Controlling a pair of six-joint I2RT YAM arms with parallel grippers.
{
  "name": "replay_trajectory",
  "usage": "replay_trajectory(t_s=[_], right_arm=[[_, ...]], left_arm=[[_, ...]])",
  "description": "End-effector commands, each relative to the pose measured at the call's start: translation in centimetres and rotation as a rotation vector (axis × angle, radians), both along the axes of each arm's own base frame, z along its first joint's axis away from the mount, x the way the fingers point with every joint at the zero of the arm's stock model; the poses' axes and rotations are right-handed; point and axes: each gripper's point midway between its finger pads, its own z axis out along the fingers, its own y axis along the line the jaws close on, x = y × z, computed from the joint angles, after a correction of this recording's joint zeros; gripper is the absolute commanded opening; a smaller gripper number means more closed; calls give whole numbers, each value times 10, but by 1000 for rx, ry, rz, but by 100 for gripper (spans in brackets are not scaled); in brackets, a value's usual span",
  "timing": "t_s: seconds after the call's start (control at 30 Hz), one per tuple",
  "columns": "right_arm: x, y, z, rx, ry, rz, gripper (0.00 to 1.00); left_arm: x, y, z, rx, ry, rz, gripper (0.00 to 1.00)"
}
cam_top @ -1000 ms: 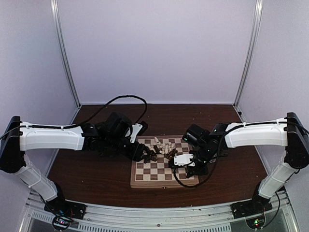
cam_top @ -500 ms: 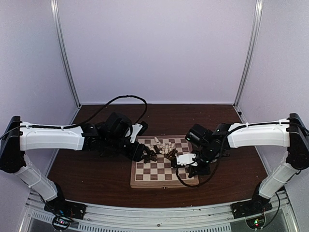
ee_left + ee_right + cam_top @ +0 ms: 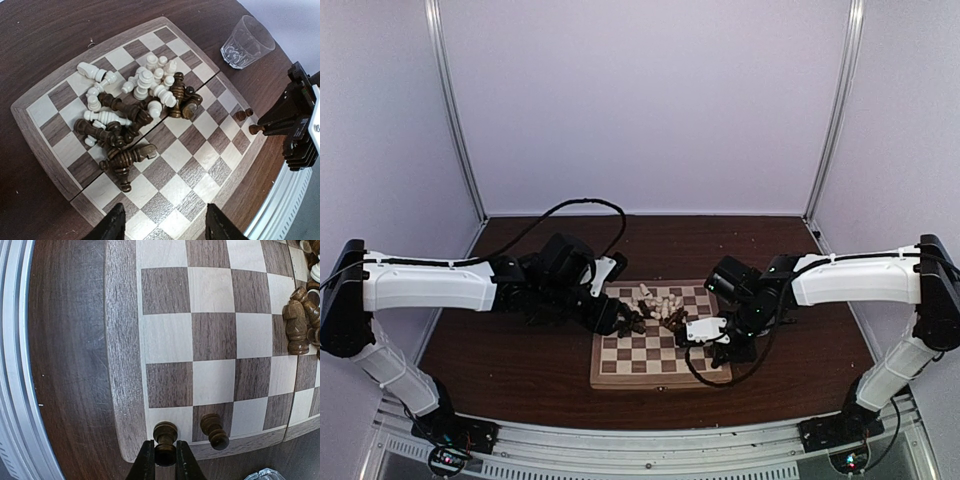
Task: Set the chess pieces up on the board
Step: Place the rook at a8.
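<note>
Right gripper clamps a dark pawn; a crooked release could topple its neighbour, while left gripper gapes empty.

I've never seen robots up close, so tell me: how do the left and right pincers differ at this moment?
The left pincer is open and empty; the right pincer is shut on a dark pawn. The left pincer hangs high above the board; the right pincer sits low at the board's corner. Both are black and point down at the board.
</note>
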Motion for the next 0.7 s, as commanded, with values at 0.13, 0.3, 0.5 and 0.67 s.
replay_trajectory(t_s=[0.13, 0.3, 0.5, 0.67], right_arm=[[1, 0, -1, -4, 13, -6, 7], [1, 2, -1, 2, 17, -7, 7], [1, 5, 12, 34, 9, -17, 15], [0, 10, 46, 92, -6, -14, 24]], left_arm=[[6, -11, 13, -51, -29, -8, 55], [7, -12, 12, -54, -25, -11, 55], [6, -12, 11, -54, -23, -10, 55], [7, -13, 10, -52, -23, -11, 55]])
